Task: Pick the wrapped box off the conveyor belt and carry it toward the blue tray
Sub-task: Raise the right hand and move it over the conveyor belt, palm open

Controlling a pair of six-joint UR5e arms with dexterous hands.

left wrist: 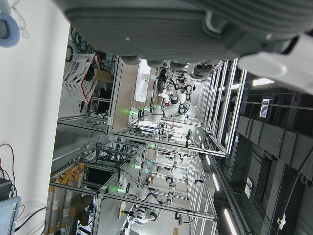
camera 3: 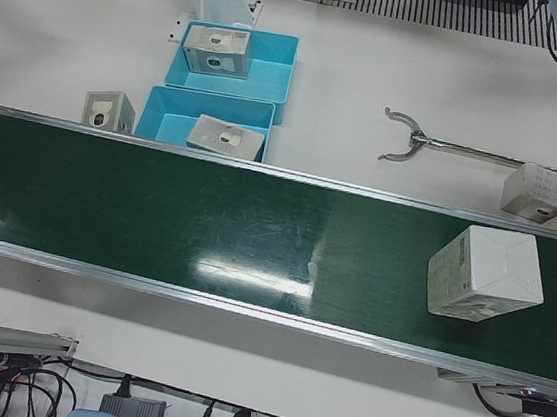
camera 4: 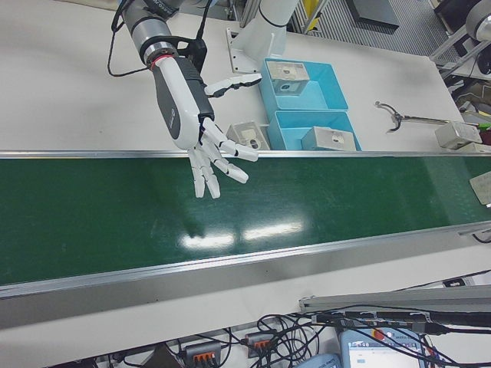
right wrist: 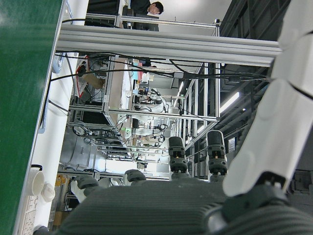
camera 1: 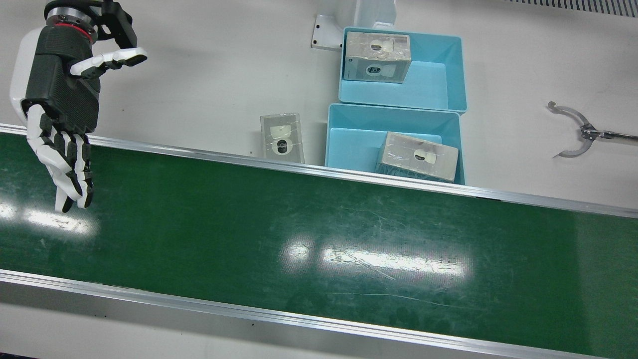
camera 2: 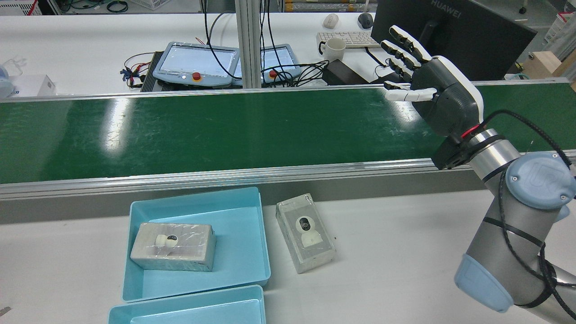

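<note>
A white wrapped box (camera 3: 485, 273) lies on the green conveyor belt (camera 3: 207, 221) near its end before the left arm, with no hand near it. It shows again at the belt's far edge (camera 4: 483, 186). My right hand (camera 1: 62, 114) hovers open over the belt's other end, fingers spread and empty (camera 2: 432, 85). Two blue trays (camera 1: 448, 94) (camera 1: 349, 119) stand beside the belt, each holding a wrapped box. My left hand (left wrist: 195, 24) shows only its palm in its own view, with nothing in it.
Another wrapped box (camera 1: 282, 137) lies on the white table beside the nearer tray (camera 2: 252, 243). A metal hook tool (camera 1: 578, 132) and two more boxes (camera 3: 550, 191) lie on the table's left-arm side. Monitor, keyboard and pendants (camera 2: 193, 63) stand beyond the belt.
</note>
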